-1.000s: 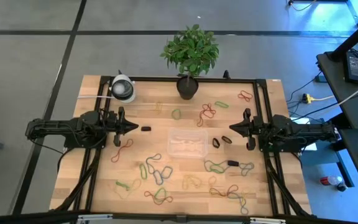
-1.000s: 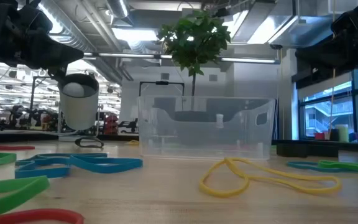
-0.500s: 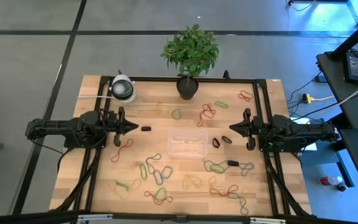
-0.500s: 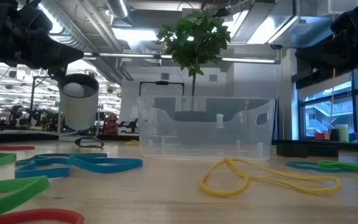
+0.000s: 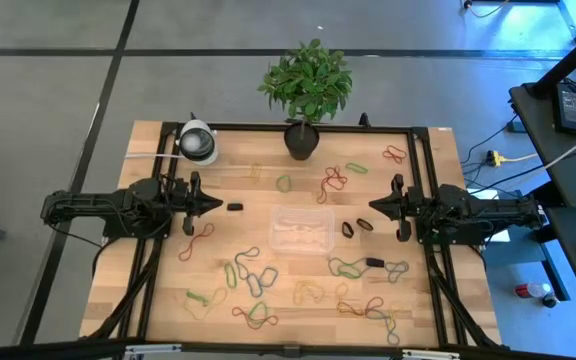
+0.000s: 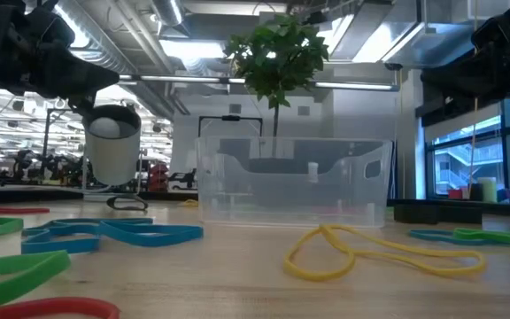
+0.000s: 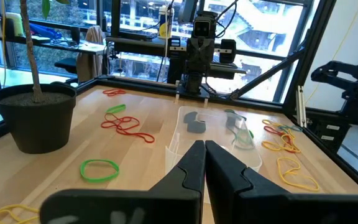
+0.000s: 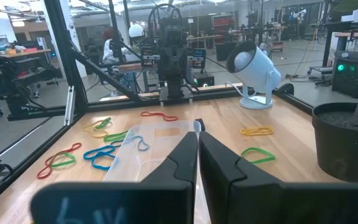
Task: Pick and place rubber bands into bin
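1. Bands: the rubber bands lie scattered over most of the table, thickest along the near edge, with a red tangle and a green loop toward the far edge by the plant pot.
2. The bin sits at the table's middle, between the 2 arms. I can make out no bright band inside it from above; the low view shows its clear walls with little in them.
3. Change: nothing has moved over the last second. Bands, bin and both arms sit exactly as they did, so the task looks barely begun or paused, with almost every band left to collect.
4. The left gripper hangs above the left edge, pointing at the bin. Its fingers are pressed together and hold nothing.
5. The right gripper mirrors it above the right edge, its fingers pinched together and empty.
6. A white lamp stands at the far left corner.
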Tool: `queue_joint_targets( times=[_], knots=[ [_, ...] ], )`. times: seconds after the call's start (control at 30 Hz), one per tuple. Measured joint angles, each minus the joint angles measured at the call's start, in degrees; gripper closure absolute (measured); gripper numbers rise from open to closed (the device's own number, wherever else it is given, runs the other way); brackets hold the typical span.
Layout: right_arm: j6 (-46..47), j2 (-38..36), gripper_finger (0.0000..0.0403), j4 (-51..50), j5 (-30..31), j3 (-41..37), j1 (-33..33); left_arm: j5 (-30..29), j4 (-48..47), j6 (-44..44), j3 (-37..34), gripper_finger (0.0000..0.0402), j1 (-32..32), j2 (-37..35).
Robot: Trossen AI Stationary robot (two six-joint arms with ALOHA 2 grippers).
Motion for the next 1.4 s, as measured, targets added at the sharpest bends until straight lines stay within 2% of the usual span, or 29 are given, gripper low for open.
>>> queue_joint_targets(
  times=[0.7,0.87,1.1,1.23,1.4],
  knots=[
    [0.07,0.02,0.0382,0.00,0.00,0.00,-0.02,-0.02,0.00,0.00,0.00,0.0396,-0.01,0.00],
    [0.08,0.01,0.0382,0.00,0.00,0.00,0.00,-4.11,0.29,1.97,-0.01,0.0395,0.04,-0.01],
    [0.00,0.01,0.0382,0.00,-0.01,0.00,0.00,-4.49,0.49,1.16,-0.01,0.0395,0.04,-0.01],
    [0.09,0.00,0.0382,0.00,-0.02,0.00,0.00,-7.41,0.81,3.50,-0.01,0.0395,0.06,0.00],
    [0.09,0.00,0.0382,0.00,-0.01,0.00,-0.01,-9.12,2.03,1.23,-0.01,0.0395,0.06,-0.01]
  ],
)
